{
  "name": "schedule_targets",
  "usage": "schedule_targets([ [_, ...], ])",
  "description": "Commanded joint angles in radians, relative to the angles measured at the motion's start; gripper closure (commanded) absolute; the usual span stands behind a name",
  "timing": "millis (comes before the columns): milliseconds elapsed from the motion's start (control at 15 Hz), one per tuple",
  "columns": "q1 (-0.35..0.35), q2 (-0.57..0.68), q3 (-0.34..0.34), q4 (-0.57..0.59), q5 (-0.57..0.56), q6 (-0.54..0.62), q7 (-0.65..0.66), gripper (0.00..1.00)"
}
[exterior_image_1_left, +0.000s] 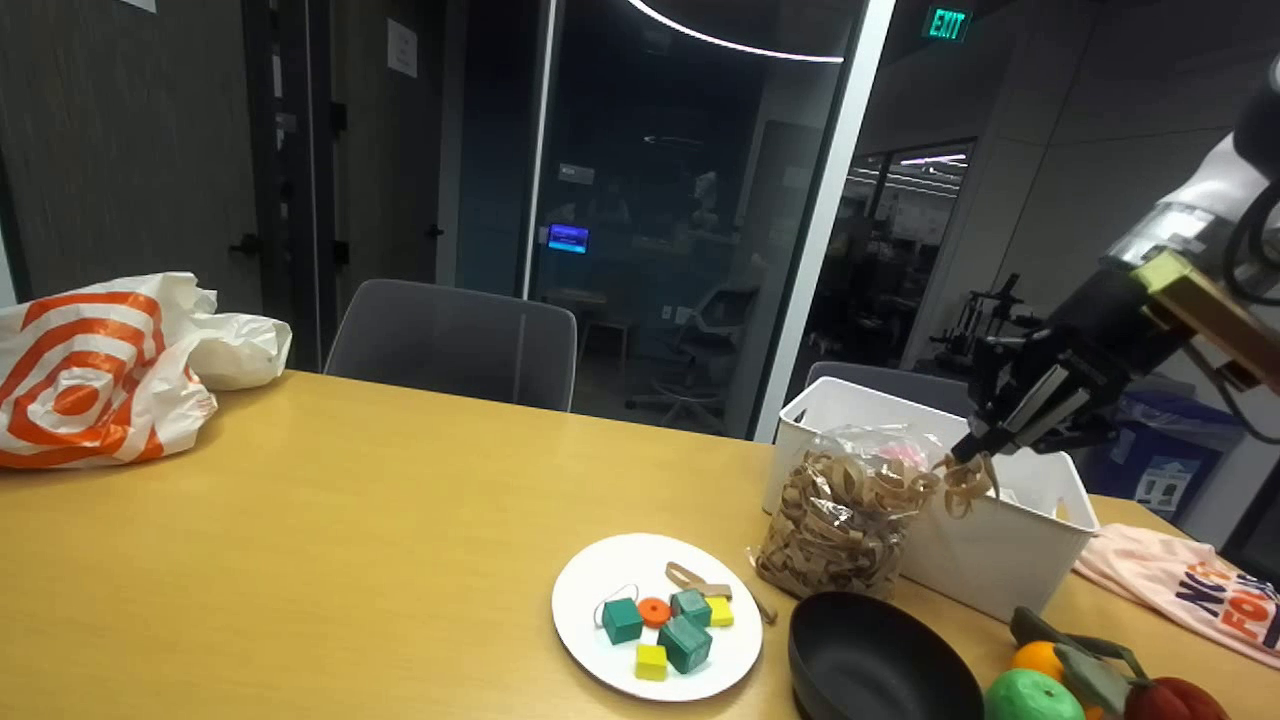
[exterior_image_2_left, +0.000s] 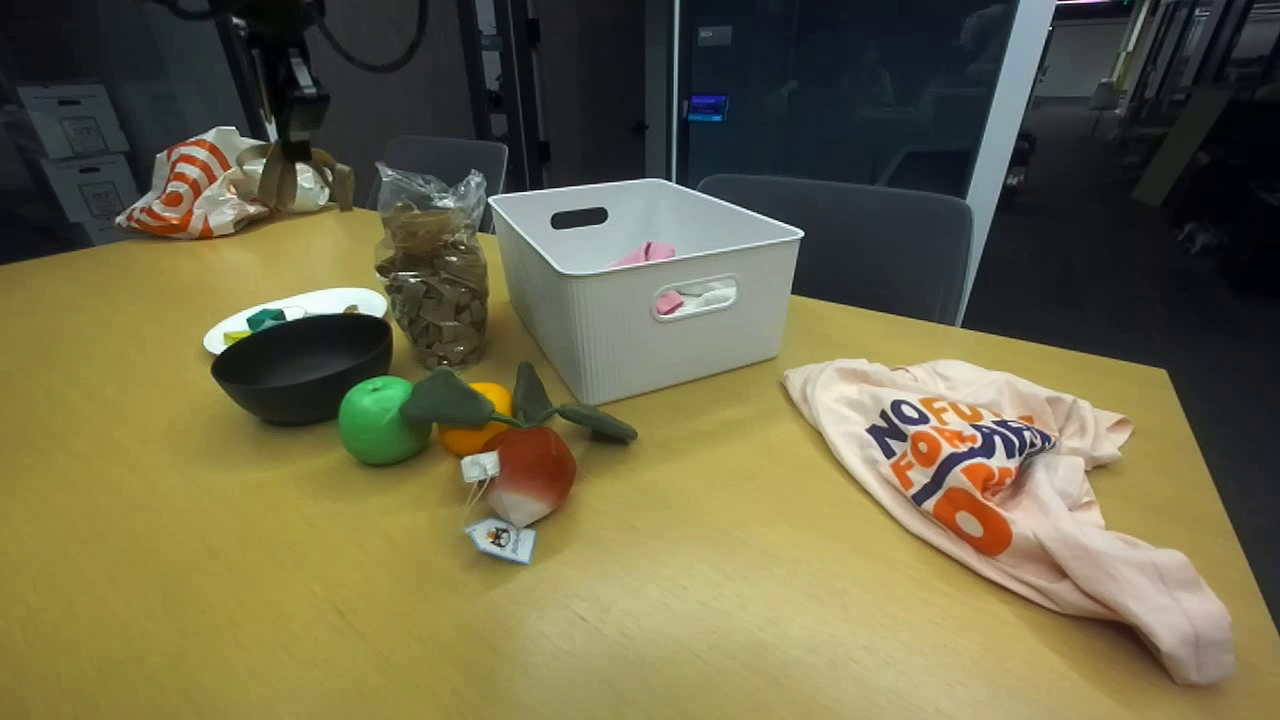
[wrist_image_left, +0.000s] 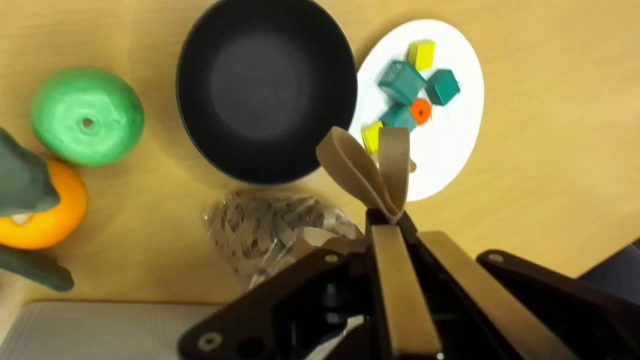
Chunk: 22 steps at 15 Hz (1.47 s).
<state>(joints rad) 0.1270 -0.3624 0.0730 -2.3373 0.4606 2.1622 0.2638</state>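
You have a tan looped strip (wrist_image_left: 395, 160) just right of centre in the wrist view; in both exterior views it hangs below your gripper (wrist_image_left: 392, 222), which is closed to a tight pinch on it. A clear bag of similar strips (wrist_image_left: 270, 230) sits at lower centre of your wrist view. Above it is the black bowl (wrist_image_left: 265, 85), just beside the white plate (wrist_image_left: 457, 135) at upper right, which carries teal blocks (wrist_image_left: 400, 82), yellow blocks (wrist_image_left: 421, 55) and an orange ring (wrist_image_left: 425, 106). At the left you see the green apple (wrist_image_left: 87, 100), just beside the orange fruit (wrist_image_left: 70, 210). In an exterior view, your white bin (exterior_image_2_left: 680, 350) stands at the centre, the pale pink shirt (exterior_image_2_left: 870, 400) at the right.
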Motion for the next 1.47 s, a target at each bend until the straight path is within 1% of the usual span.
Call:
schedule_targets([
  [0, 0.012, 0.077, 0.034, -0.018, -0.008, -0.002, -0.030, 0.96],
  [133, 0.015, 0.125, 0.055, -0.020, -0.019, 0.015, -0.033, 0.96],
  [333, 0.021, 0.189, 0.075, -0.011, -0.035, 0.008, -0.037, 0.96],
  [467, 0.021, 0.225, 0.089, -0.017, -0.080, 0.041, -0.034, 0.97],
  [733, 0.019, 0.283, 0.089, -0.012, -0.146, 0.073, -0.034, 0.96],
  [800, 0.020, 0.294, 0.089, -0.010, -0.158, 0.077, -0.031, 0.88],
  [867, 0.020, 0.301, 0.088, -0.009, -0.159, 0.081, -0.029, 0.68],
  [933, 0.020, 0.307, 0.087, -0.006, -0.161, 0.078, -0.029, 0.63],
  [1133, 0.018, 0.311, 0.084, 0.001, -0.178, 0.079, -0.012, 0.39],
  [1267, 0.020, 0.302, 0.084, 0.006, -0.167, 0.078, -0.019, 0.26],
  [1333, 0.026, 0.296, 0.090, 0.009, -0.167, 0.081, -0.026, 0.17],
  [1400, 0.031, 0.296, 0.096, 0.013, -0.169, 0.087, -0.025, 0.10],
])
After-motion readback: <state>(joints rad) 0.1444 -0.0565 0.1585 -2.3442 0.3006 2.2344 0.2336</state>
